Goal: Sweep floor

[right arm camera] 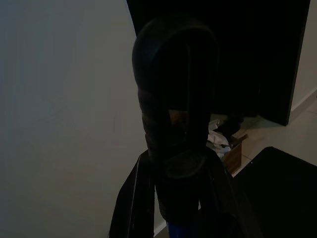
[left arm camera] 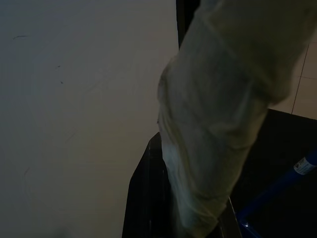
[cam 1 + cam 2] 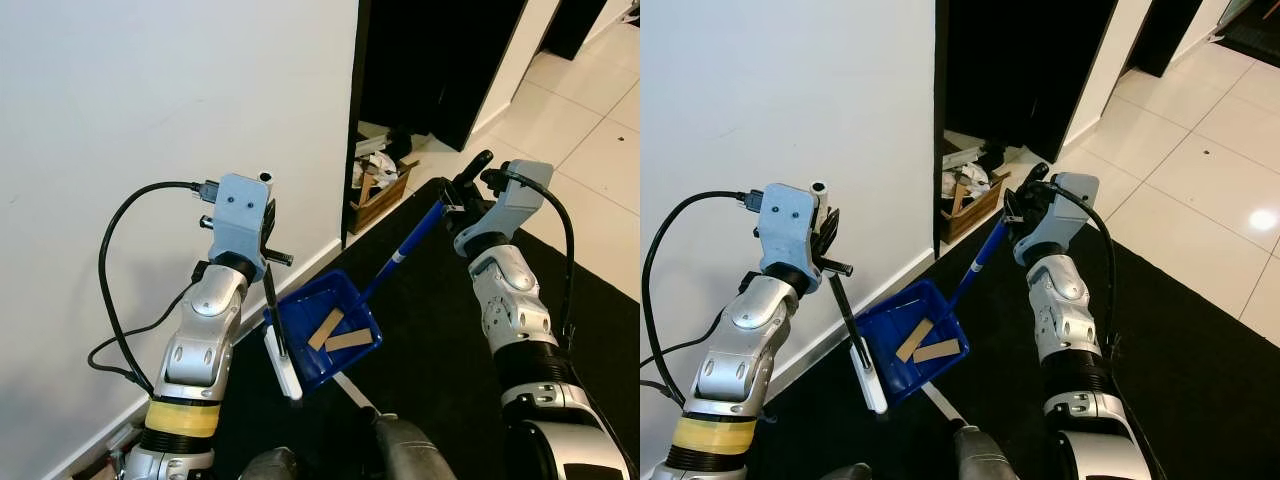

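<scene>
— What's the count here?
— One blue dustpan (image 3: 325, 328) holding two cardboard strips (image 3: 338, 334). One brush (image 3: 277, 325), one cardboard box (image 3: 381, 195) of clutter, one black mat (image 3: 440, 330).
— And arms?
— Two.

The scene is viewed from the head by both eye cameras, angled forward and down over a blue dustpan (image 3: 328, 328) on a dark mat (image 3: 440, 330), with a white wall (image 3: 150, 110) shared by all four views. The left wrist view is taken very near a pale wrapped handle (image 2: 218, 124). The right wrist view is taken close behind a black grip (image 1: 176, 114), facing a dark doorway (image 1: 247, 49).
</scene>
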Available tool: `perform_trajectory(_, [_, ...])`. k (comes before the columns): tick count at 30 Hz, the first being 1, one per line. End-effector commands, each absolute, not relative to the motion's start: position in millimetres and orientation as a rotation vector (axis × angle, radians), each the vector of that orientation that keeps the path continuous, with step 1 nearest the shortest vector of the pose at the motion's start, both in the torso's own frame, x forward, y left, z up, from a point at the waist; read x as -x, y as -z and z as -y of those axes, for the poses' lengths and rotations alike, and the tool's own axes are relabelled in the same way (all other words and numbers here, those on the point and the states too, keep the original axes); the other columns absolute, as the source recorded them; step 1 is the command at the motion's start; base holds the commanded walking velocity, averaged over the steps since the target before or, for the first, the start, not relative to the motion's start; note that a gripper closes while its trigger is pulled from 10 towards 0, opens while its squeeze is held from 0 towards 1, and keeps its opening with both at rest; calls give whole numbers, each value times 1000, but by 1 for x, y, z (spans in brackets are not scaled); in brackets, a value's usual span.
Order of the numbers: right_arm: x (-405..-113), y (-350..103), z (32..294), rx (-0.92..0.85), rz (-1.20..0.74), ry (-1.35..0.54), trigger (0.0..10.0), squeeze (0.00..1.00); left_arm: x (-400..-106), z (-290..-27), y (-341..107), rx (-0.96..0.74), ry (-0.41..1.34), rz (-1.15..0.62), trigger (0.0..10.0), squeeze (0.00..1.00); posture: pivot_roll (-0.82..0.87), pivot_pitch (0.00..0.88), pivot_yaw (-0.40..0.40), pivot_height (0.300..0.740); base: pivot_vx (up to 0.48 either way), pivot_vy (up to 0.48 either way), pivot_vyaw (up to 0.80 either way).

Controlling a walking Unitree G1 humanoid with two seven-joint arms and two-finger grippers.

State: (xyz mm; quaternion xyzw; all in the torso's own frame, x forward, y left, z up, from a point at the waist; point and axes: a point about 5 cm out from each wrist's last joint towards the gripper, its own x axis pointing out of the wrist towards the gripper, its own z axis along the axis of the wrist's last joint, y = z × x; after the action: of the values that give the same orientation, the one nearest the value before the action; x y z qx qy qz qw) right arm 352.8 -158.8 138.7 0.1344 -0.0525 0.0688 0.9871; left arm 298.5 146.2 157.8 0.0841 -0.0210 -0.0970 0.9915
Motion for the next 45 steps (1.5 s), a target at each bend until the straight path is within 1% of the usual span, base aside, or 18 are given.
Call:
perform_trajectory(1, [-355, -143, 151, -319, 118, -170, 10000, 0, -297, -137, -164, -109, 224, 91, 10000, 0, 32, 97, -35, 740, 0, 0, 0])
perform_trajectory(28, [-354, -139, 148, -338, 103, -170, 10000, 0, -297, -139, -164, -119, 219, 92, 10000, 0, 43, 104, -30, 740, 0, 0, 0])
perform_trajectory(45, [-355, -138, 147, -338, 96, -173, 10000, 0, -297, -139, -164, -117, 215, 90, 10000, 0, 42, 104, -33, 740, 0, 0, -593])
